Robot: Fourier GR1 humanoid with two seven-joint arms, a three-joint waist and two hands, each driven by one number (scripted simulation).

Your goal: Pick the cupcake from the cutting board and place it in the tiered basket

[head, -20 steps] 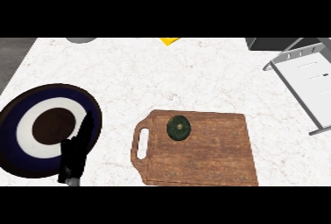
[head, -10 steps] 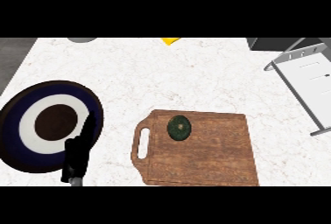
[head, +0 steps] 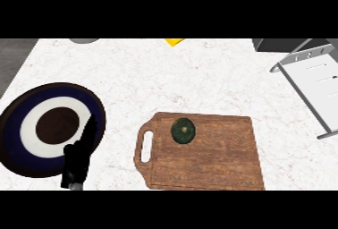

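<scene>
A small dark green cupcake (head: 183, 130) sits on the wooden cutting board (head: 211, 161), near the board's upper left by the handle slot. The tiered basket (head: 314, 85), white and grey, stands at the right edge, only partly in view. My left hand (head: 78, 159) shows at the lower left with straight fingers pointing up, lying over the edge of a plate, well left of the cupcake. No right hand shows in the head view.
A large dark blue plate (head: 46, 129) with a white ring and brown centre lies at the left. A yellow object (head: 174, 41) and a grey object (head: 83, 40) peek in at the counter's far edge.
My left hand has drifted slightly to the right and a little up. The cupcake and board have not moved.
</scene>
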